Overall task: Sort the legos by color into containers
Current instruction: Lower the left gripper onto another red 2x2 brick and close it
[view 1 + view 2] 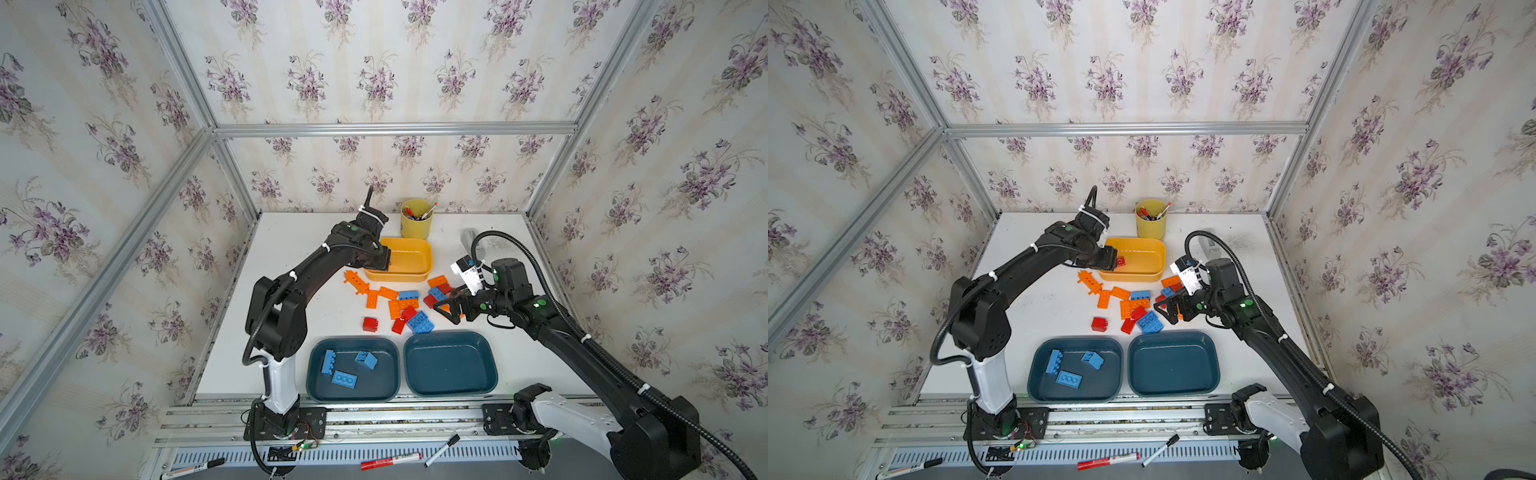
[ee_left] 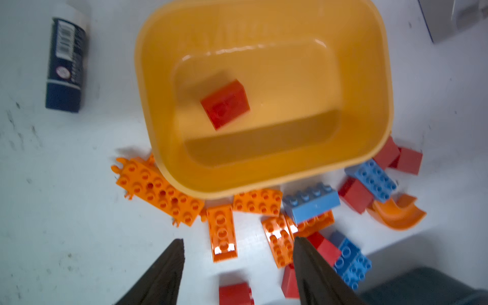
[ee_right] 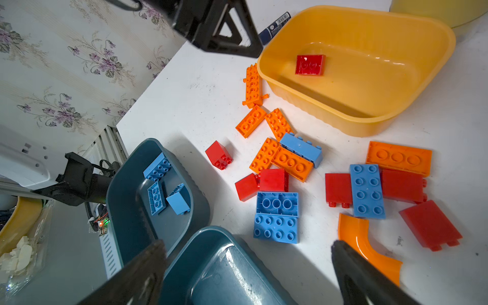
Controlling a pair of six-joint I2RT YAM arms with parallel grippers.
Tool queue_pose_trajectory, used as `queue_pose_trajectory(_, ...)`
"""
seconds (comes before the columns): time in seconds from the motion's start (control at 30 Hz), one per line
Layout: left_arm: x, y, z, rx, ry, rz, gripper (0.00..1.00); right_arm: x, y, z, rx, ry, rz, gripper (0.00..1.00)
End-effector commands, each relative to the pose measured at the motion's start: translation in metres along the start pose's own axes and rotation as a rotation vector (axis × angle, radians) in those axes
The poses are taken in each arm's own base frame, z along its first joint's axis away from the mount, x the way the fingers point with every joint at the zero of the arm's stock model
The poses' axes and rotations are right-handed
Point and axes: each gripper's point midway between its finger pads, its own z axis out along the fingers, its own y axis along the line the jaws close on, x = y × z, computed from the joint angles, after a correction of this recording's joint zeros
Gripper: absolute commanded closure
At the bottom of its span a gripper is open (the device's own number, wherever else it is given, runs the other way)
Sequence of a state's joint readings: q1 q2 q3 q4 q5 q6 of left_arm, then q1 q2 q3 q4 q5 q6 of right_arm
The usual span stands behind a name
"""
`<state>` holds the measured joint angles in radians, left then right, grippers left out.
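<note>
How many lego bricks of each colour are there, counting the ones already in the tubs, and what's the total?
Blue legos: 7
Orange legos: 7
Red legos: 7
Total: 21 visible

Three tubs (image 1: 376, 384) are counted, two teal and one yellow. Seven red bricks (image 3: 273, 179), seven blue bricks (image 3: 367, 191) and seven orange bricks (image 3: 398, 157) are tallied, twenty-one in all. One cup (image 1: 416, 228) and three loose markers (image 1: 390, 461) are also shown.
</note>
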<state>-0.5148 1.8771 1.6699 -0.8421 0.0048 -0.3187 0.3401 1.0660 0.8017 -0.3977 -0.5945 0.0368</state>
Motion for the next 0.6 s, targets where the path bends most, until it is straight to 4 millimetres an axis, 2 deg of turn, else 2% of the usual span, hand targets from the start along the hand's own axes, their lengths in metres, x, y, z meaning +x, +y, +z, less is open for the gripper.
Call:
queue_pose_trajectory(0.0,0.029,-0.002,-0.013,-0.010,0.023,-0.017,0.31,-0.003,0.003,0.001,-0.021,-0.015,-0.008,0.00)
queue_pose_trajectory(0.1,0.059,-0.004,-0.016,-0.018,0.051,-0.027,0.31,-0.002,0.004,0.002,-0.027,-0.013,-0.010,0.00)
queue_pose_trajectory(0.2,0.090,-0.007,-0.009,-0.023,0.093,-0.041,0.31,-0.001,0.004,0.002,-0.032,-0.015,-0.008,0.00)
queue_pose_trajectory(0.5,0.151,-0.006,0.027,-0.077,0.203,-0.041,0.31,0.004,0.006,0.002,-0.043,-0.015,-0.005,0.00)
queue_pose_trajectory(0.57,0.158,-0.004,0.034,-0.089,0.222,-0.038,0.31,0.004,0.006,0.002,-0.041,-0.016,-0.003,0.00)
